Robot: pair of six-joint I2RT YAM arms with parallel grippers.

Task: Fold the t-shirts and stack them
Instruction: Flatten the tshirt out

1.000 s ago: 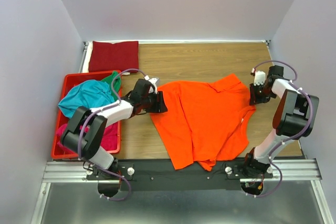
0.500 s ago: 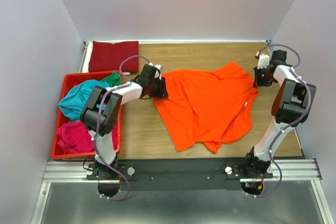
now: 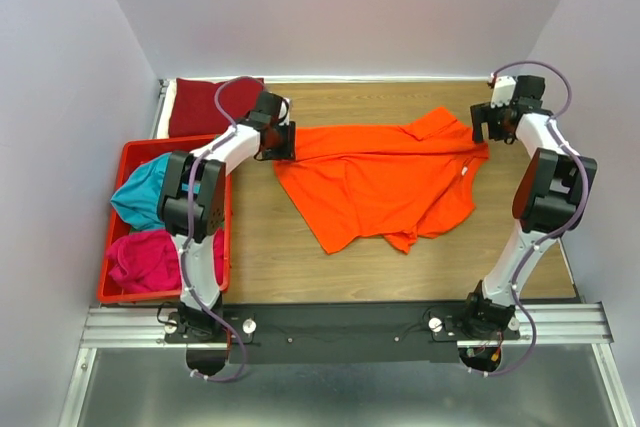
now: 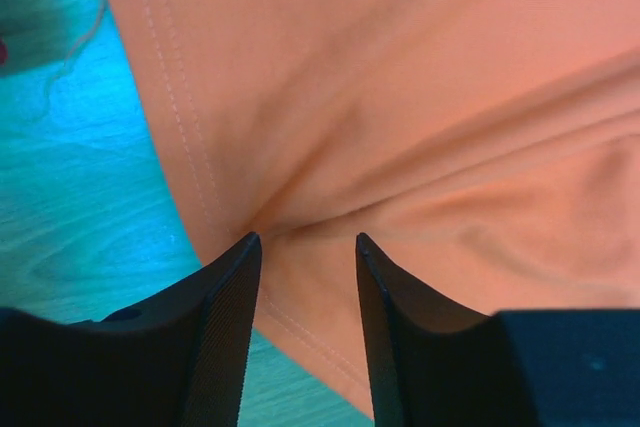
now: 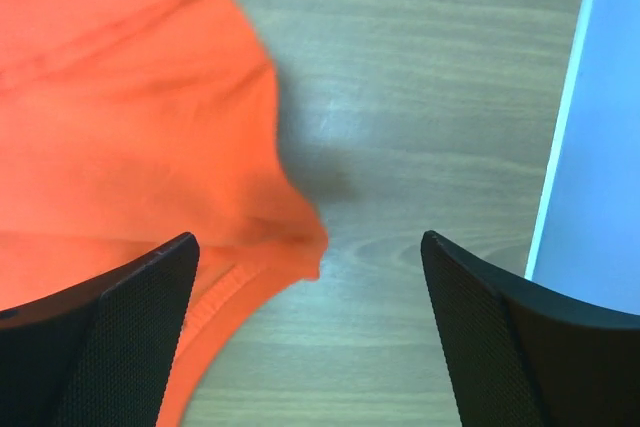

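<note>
We see the orange tee (image 3: pixel 375 182) lying rumpled on the table (image 3: pixel 350 267), across the middle and toward the far side. It is pulled out long from left to right, with folds running along its far edge and a loose flap hanging toward the near side.

The left gripper (image 3: pixel 278 140) sits at the tee's far left corner. In its wrist view the fingers (image 4: pixel 225 317) stand partly closed with an open gap between them and the orange cloth beneath. Creases run out from that gap and a stitched hem passes just left of it, but we read it as not gripping the tee.

The right gripper (image 3: pixel 483 127) is at the far right of the table, beside the tee's far right corner and close to the wall (image 5: pixel 600 147). Its jaws are spread wide and hold nothing. In its wrist view the tee's edge lies flat on the wood, one pointed bit of hem reaching into the space between the fingers (image 5: pixel 130 317); whether cloth touches the left one we cannot tell.

A dark red tee (image 3: pixel 200 107) lies folded at the far left corner of the table, behind the left arm. The crate (image 3: pixel 120 292) stands along the left edge. In it, a teal tee (image 3: pixel 145 192) is bunched at the far end and a magenta tee (image 3: pixel 145 257) at the near end.
</note>
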